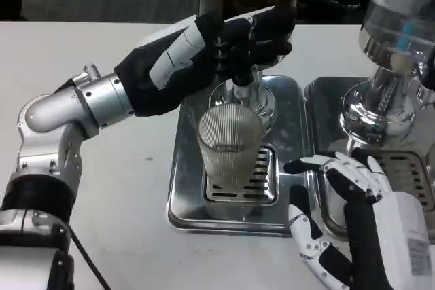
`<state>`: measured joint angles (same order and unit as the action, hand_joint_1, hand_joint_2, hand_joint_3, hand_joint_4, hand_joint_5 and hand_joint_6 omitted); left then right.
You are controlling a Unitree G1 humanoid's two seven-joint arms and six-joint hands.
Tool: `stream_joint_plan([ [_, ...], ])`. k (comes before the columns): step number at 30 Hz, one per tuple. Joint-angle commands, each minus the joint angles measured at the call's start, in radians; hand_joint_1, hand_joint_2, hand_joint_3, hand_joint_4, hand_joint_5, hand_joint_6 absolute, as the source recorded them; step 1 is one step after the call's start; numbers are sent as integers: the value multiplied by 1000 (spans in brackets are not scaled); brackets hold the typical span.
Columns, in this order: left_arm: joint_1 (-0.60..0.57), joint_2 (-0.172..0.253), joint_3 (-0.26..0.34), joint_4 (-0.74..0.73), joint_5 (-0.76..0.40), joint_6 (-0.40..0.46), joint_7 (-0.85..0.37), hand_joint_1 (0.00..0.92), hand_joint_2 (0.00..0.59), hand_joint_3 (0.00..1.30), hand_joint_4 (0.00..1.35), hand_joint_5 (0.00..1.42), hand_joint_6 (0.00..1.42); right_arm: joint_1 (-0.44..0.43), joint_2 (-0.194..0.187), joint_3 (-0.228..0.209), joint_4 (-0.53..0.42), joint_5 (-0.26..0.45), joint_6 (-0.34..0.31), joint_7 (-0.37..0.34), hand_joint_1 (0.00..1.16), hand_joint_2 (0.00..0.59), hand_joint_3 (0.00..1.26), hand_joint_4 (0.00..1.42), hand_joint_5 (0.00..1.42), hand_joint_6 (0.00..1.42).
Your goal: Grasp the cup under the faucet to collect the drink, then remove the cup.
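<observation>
Left robot hand (207,49): reaches in from the left above the tray, its black fingers (262,28) stretched out nearly straight at the faucet, not gripping it.
Right robot hand (346,195): rests low at the right, beside the tray's right edge, fingers spread apart and holding nothing; its fingertips point toward the cup but stay apart from it.
Faucet (241,89): a short silver spout under the left robot hand, directly over the mouth of the cup.
Cup (230,147): a clear ribbed cup standing upright on the slotted drain grate, right under the faucet; whether there is liquid inside cannot be told.
Drain grate (262,181): a slotted panel set in the middle of the tray, partly covered by the cup.
Tray (183,188): a shiny metal tray lying flat on the desk, holding the grate and the cup.
Second dispenser (387,45): a clear tank on a chrome base, standing to the right on its own metal tray (319,100) just beside the first.
Desk (129,181): white, carrying both trays.
</observation>
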<state>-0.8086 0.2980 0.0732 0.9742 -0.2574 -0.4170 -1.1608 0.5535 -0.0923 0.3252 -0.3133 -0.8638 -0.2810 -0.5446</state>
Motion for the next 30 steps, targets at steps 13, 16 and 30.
stream_joint_plan([
  [13, 46, 44, -80, 45, 129, -173, 72, 0, 73, 94, 0, 48, 0, -8, -3, -27, -29, 66, 3, 36, 406, 508, 521, 405, 292, 112],
  [16, 51, 52, -95, 44, 147, -211, 92, 0, 73, 95, 0, 43, 0, -10, -2, -35, -33, 86, 1, 47, 405, 508, 520, 403, 292, 112],
  [30, 69, 78, -154, 52, 212, -360, 193, 0, 74, 104, 0, 16, 0, -31, 2, -82, -47, 217, -10, 121, 403, 491, 469, 361, 287, 182],
])
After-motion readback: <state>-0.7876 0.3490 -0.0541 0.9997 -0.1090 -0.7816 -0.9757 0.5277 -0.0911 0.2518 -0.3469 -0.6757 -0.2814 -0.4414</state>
